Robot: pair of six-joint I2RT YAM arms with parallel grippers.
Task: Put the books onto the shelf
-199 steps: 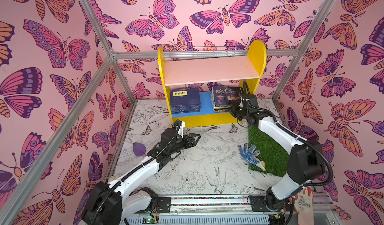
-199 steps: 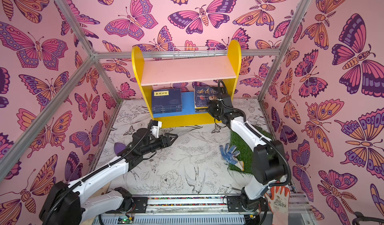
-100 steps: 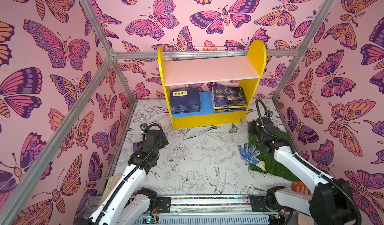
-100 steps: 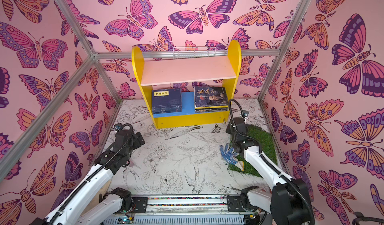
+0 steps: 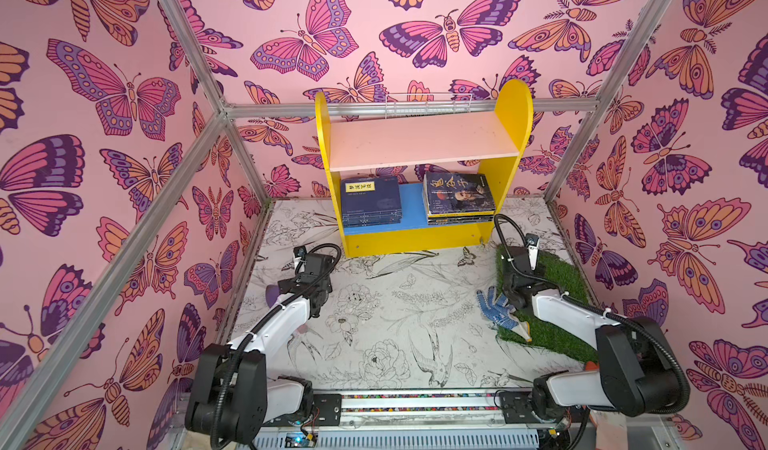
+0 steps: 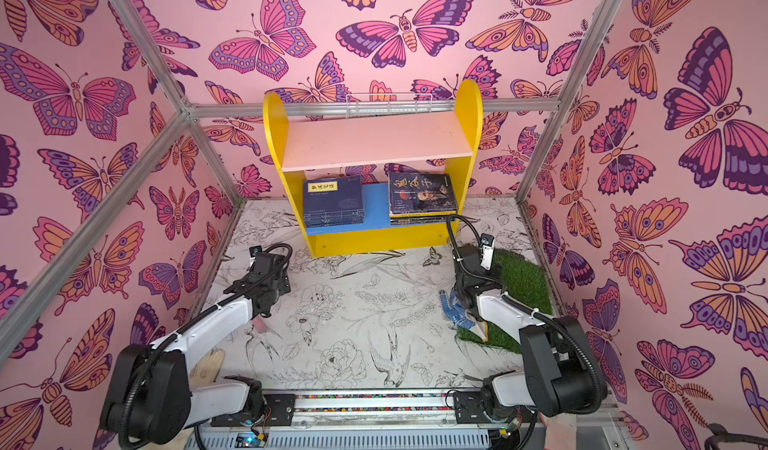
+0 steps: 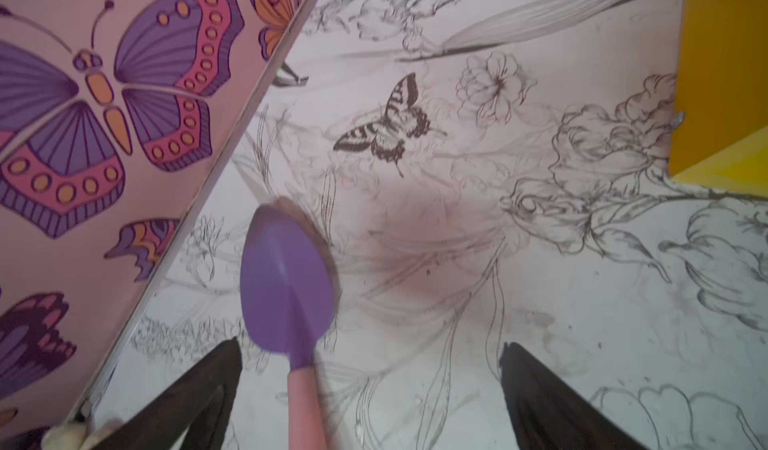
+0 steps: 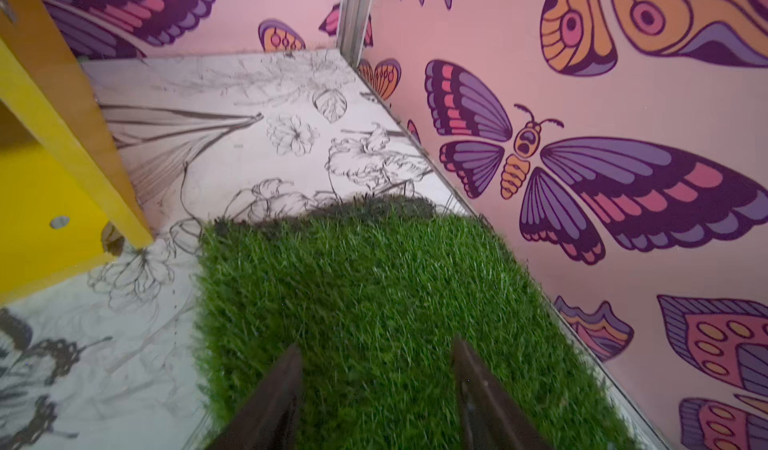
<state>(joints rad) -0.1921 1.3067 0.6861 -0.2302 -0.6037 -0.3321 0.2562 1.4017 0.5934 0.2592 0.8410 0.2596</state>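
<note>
Left wrist view is showing the left gripper (image 7: 370, 344) hanging low over the white tabletop printed with ink flowers (image 7: 540, 302), out in front of the left corner of the small yellow-sided two-tier shelf (image 7: 727, 74). Its dark fingers are standing wide apart with nothing between them. A purple plastic scoop with a pink handle (image 7: 286, 286) is lying on the print beneath, nearer one finger.

Right wrist view is showing the right gripper (image 8: 376, 342) hovering over the green artificial-grass mat (image 8: 374, 269) in front of the shelf's right foot, its jaws likewise parted and carrying nothing. A blue dotted work glove (image 5: 496, 309) is lying further out from the shelf's right end.

Farther back, the books (image 6: 422, 190) are resting flat on the shelf's blue lower board in two piles, navy paperbacks with a yellow title label (image 5: 371, 201) at its left and dark portrait-cover paperbacks (image 5: 459, 196) at its right. Its pale pink upper board (image 5: 419, 140) is lying bare. No book is showing off the shelf, so the arms are probably idling empty because the shelving looks finished.
</note>
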